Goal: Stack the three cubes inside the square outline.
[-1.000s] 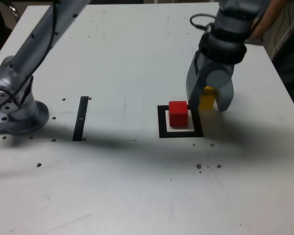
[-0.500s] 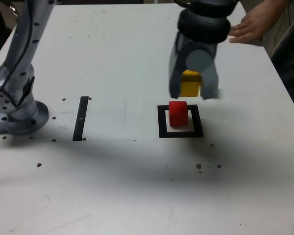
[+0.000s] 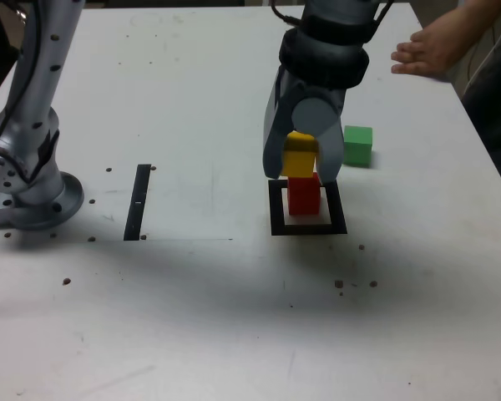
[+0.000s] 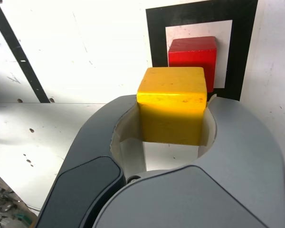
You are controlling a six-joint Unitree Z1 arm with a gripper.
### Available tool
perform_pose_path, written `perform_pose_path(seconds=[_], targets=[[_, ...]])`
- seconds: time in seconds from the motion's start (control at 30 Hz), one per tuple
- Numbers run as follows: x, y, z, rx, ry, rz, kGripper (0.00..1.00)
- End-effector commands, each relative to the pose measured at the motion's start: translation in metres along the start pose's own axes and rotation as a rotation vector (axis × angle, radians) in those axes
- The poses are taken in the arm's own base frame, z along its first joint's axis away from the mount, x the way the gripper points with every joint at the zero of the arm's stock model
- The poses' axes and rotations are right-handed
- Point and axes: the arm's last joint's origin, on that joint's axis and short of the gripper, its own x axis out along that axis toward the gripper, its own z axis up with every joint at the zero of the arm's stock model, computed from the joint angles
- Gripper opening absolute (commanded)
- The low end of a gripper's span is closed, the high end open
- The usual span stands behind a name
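Exterior view, left to right: black strip (image 3: 138,202) lying flat on table (image 3: 192,292). Claw (image 3: 299,163) clamping yellow cube (image 3: 299,156), apparently just above red cube (image 3: 304,197); contact unclear. Red cube sitting inside square outline (image 3: 278,227). Green cube (image 3: 358,145) resting outside, behind outline's right side. Hand (image 3: 432,50) hovering or resting farther right.

The yellow cube (image 3: 299,155) was upright, gripped between the jaws (image 3: 303,164) — above the tabletop, near the red cube. The red cube (image 3: 304,199) sat flat inside the square outline (image 3: 279,225), a thick black border with a white centre. The green cube (image 3: 358,145) rested outside it — on the tabletop (image 3: 209,326), toward the exterior view's right.
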Motion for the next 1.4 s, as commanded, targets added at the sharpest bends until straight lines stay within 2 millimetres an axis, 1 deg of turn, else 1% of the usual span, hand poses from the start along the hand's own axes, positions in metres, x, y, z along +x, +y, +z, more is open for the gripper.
perform_pose_path(seconds=[0.0,0.27,0.57,0.6,0.63,0.77,0.83,0.9,1.17,1.37], targets=[[0.003,-0.001,0.003,0.002,0.001,-0.005,0.22],[0.014,-0.001,0.012,0.010,0.004,-0.016,0.22],[0.017,-0.001,0.015,0.012,-0.001,-0.019,0.23],[0.018,-0.001,0.015,0.014,-0.002,-0.019,0.26],[0.018,0.000,0.015,0.016,-0.003,-0.020,0.34],[0.022,0.002,0.015,0.022,-0.003,-0.022,0.79],[0.024,0.003,0.015,0.022,0.001,-0.024,0.97],[0.025,0.004,0.015,0.022,0.003,-0.026,0.99],[0.025,0.005,0.013,0.023,0.000,-0.022,1.00],[0.017,0.012,0.001,0.005,-0.004,0.019,1.00]])
